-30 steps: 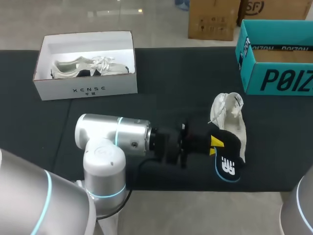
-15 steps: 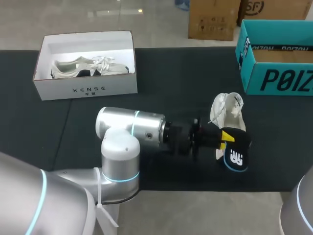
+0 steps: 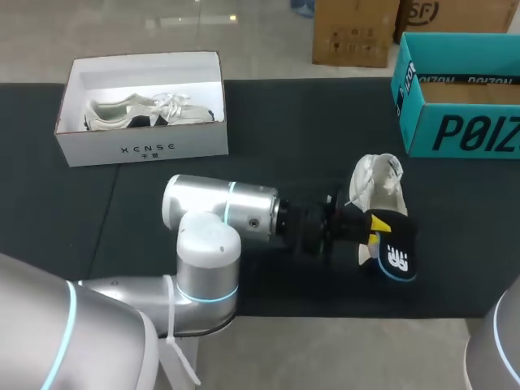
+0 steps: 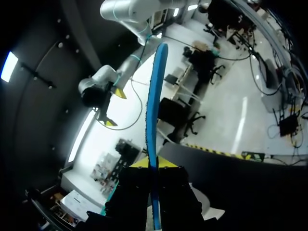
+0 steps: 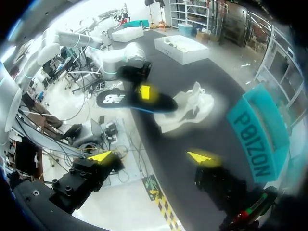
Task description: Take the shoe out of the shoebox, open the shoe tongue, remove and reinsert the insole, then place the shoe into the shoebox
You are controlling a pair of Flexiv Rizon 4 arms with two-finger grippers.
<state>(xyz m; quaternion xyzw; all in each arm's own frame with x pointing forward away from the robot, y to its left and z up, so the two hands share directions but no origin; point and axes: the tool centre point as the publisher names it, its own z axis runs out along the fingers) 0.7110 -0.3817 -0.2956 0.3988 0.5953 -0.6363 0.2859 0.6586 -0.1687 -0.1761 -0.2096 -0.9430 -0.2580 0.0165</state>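
Tabletop seen from above: a dark table (image 3: pixel 268 122) with the left arm (image 3: pixel 219 211) lying stretched across its near side from the left. The left gripper (image 3: pixel 370 231) pinches a black insole (image 3: pixel 396 260) with a blue edge, held just off the near end of a white shoe (image 3: pixel 378 183) that stands on its sole. A white shoebox (image 3: pixel 146 146) at the far left holds a second shoe (image 3: pixel 138 112). A teal shoebox (image 3: pixel 463 130) stands at the far right. Only a grey part of the right arm (image 3: pixel 504 341) shows, at the near right corner.

Left wrist camera: the left gripper (image 4: pixel 155 166) has its yellow tips pressed on both faces of the insole (image 4: pixel 156 86), which is seen edge-on as a thin blue strip rising ahead of the fingers.

Right wrist camera: the right gripper (image 5: pixel 151 156) hangs above the table's near edge, its fingertips (image 5: pixel 101 156) spread wide with nothing between them. Ahead of it, the left gripper (image 5: pixel 144 92) holds the insole (image 5: pixel 120 99) flat, beside the shoe (image 5: pixel 192 108). The teal shoebox (image 5: pixel 257 139) sits to one side, and the white shoebox (image 5: pixel 185 48) is farther off.
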